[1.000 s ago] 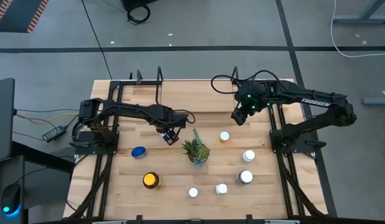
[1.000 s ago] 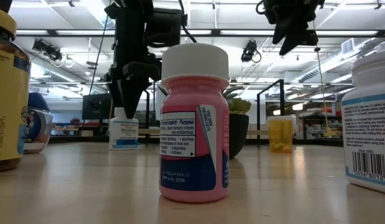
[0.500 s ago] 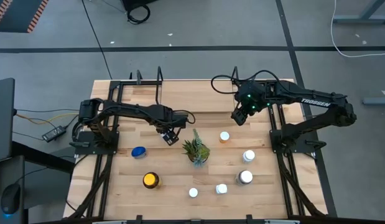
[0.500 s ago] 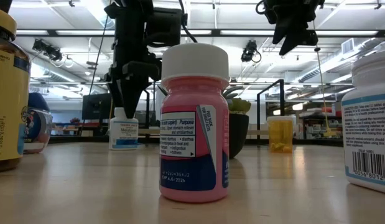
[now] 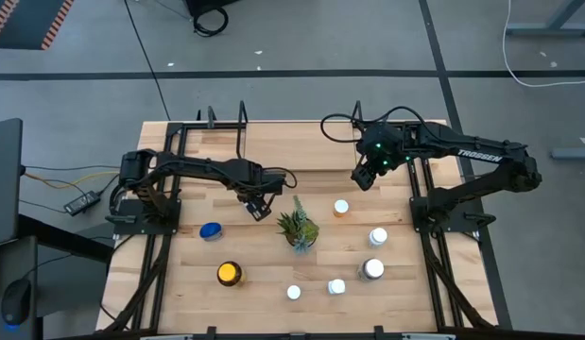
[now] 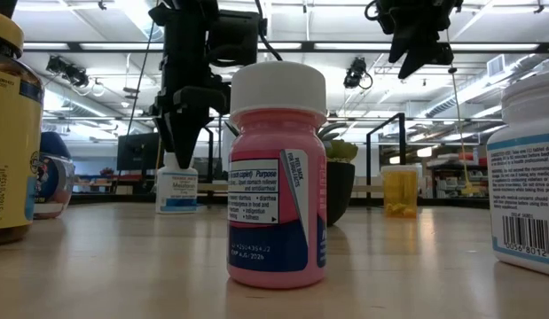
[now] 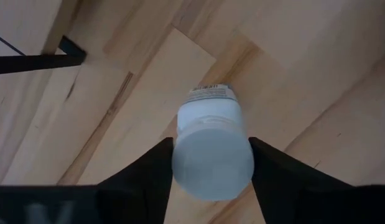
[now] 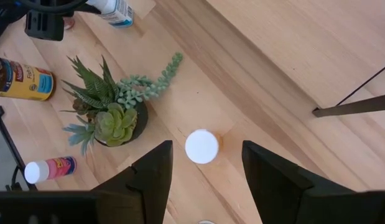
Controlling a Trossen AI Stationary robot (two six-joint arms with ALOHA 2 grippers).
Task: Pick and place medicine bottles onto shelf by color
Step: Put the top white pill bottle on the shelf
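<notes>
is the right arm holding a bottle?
No. In the right wrist view the right gripper is empty, hanging above the white-capped bottle on the table.

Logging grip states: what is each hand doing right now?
Left hand: closing around the white-capped bottle.
Right hand: open, empty, above the table.
</notes>
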